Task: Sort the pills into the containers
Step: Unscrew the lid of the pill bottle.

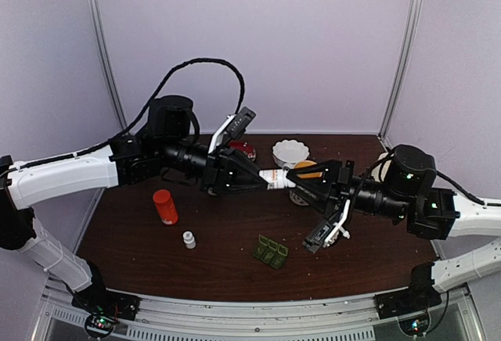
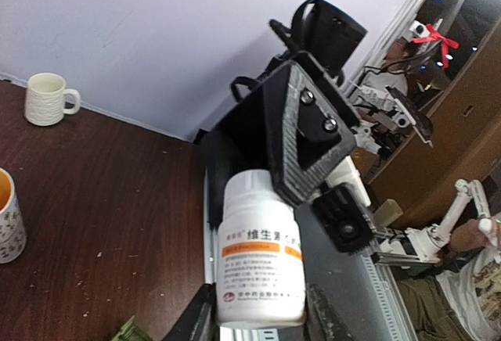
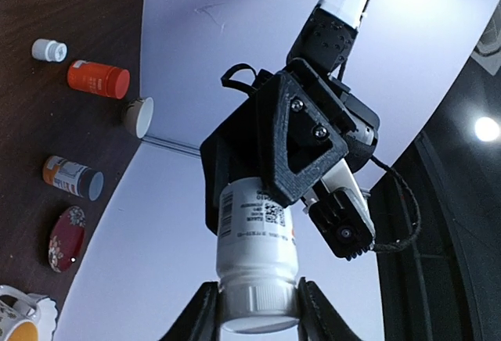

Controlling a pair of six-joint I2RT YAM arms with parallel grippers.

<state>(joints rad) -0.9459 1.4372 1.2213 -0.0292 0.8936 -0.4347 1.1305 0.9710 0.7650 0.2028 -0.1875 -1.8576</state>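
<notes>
A white pill bottle (image 1: 274, 177) with an orange-striped label hangs sideways above the table, held from both ends. My left gripper (image 1: 262, 178) is shut on its body, and the base shows between its fingers in the left wrist view (image 2: 258, 310). My right gripper (image 1: 291, 175) is shut on the ribbed white cap (image 3: 257, 302). The dark-green pill box (image 1: 270, 252) lies on the table below, toward the front middle; one corner of it (image 2: 129, 332) shows in the left wrist view. No loose pills are visible.
An orange bottle (image 1: 165, 206) and a small white capped bottle (image 1: 189, 239) stand front left. A white bowl (image 1: 290, 152), a red dish (image 1: 243, 149) and a mug with orange inside (image 1: 304, 166) sit at the back. A white mug (image 2: 47, 98) stands further off.
</notes>
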